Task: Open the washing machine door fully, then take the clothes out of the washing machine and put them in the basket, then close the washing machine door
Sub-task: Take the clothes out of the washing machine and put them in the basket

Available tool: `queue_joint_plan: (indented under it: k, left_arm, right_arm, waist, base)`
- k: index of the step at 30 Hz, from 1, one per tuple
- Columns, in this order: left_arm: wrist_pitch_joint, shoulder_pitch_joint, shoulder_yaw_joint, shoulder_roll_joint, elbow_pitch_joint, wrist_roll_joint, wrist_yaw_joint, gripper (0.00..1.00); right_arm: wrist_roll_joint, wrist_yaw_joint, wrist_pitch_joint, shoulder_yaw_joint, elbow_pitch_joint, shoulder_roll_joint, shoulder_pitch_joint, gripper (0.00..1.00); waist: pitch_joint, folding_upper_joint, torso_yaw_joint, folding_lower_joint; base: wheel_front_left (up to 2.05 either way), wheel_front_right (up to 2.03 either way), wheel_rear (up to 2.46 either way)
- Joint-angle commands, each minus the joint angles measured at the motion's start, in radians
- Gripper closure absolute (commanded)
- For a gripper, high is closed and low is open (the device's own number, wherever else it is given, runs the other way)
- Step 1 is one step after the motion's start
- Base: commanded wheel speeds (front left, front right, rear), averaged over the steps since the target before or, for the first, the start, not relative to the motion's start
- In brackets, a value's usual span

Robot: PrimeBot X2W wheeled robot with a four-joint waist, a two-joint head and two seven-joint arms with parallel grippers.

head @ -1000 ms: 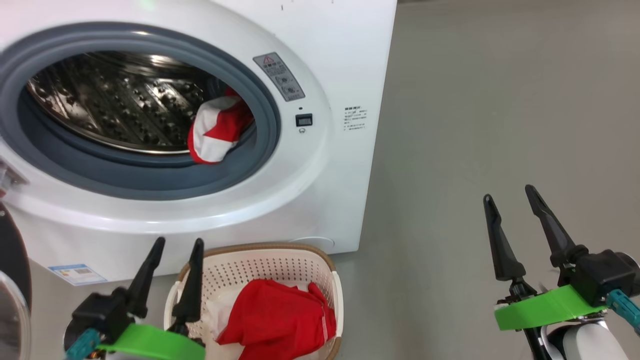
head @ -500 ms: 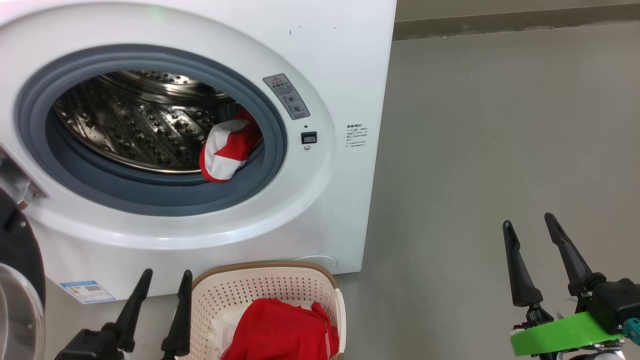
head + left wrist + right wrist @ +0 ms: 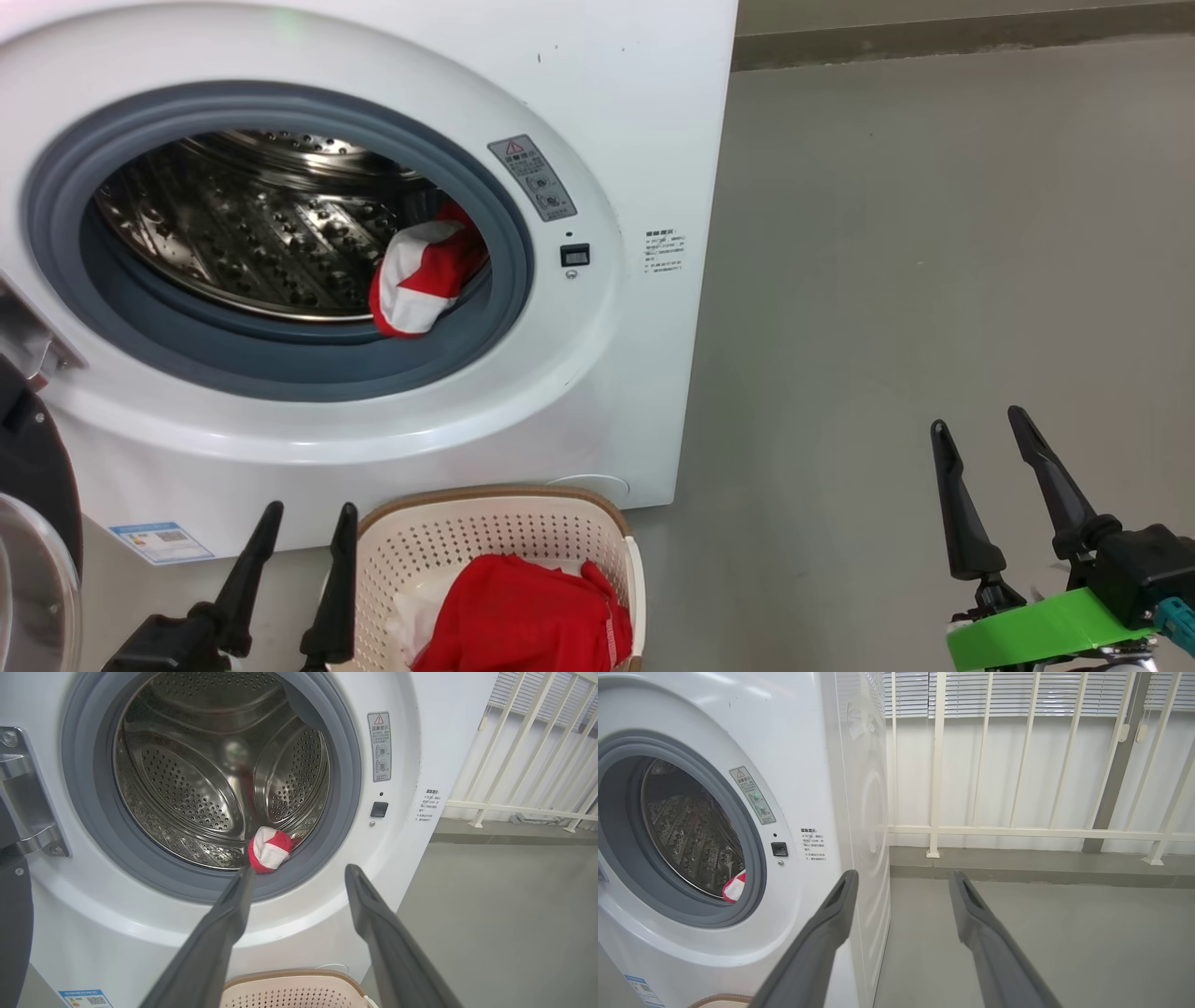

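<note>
Floor (image 3: 934, 233) bears washing machine (image 3: 644, 112), seemingly basket (image 3: 485, 527).

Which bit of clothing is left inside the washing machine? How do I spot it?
Find the big white washing machine. Look at the lower right of its shiny steel drum, against the grey rubber gasket. The garment there is red with white patches, unlike the mostly red clothes in the basket below.

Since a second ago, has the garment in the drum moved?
No. The garment keeps its spot on the lower right of the gasket; the whole view shifted.
</note>
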Motion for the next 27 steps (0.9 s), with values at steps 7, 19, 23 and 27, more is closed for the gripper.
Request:
queue_joint_plan:
  k: [7, 19, 23, 27]
  left_arm:
    - [-0.012, -0.008, 0.050, 0.006, -0.035, 0.005, -0.005, 0.00]
    - [-0.012, -0.065, 0.061, 0.002, -0.005, -0.002, -0.006, 0.00]
    - [-0.012, -0.125, 0.081, -0.003, 0.027, -0.015, -0.006, 0.00]
    - [-0.012, -0.200, 0.082, -0.003, 0.075, -0.039, -0.006, 0.00]
  right_arm:
    - [-0.005, 0.005, -0.006, 0.030, -0.018, -0.009, -0.029, 0.00]
    - [-0.004, 0.005, -0.006, 0.033, -0.024, -0.009, -0.049, 0.00]
    - [-0.007, 0.005, -0.006, 0.041, -0.028, -0.013, -0.073, 0.00]
    - [-0.010, 0.005, -0.006, 0.050, -0.031, -0.018, -0.101, 0.00]
  waist:
    - [0.007, 0.0000, 0.001, 0.0000]
    - [0.053, 0.0000, 0.005, 0.0000]
    - [0.094, 0.0000, 0.003, 0.0000]
    - [0.139, 0.0000, -0.001, 0.0000]
  base:
    - [0.00, 0.00, 0.00]
    - [0.00, 0.00, 0.00]
    - [0.00, 0.00, 0.00]
    - [0.00, 0.00, 0.00]
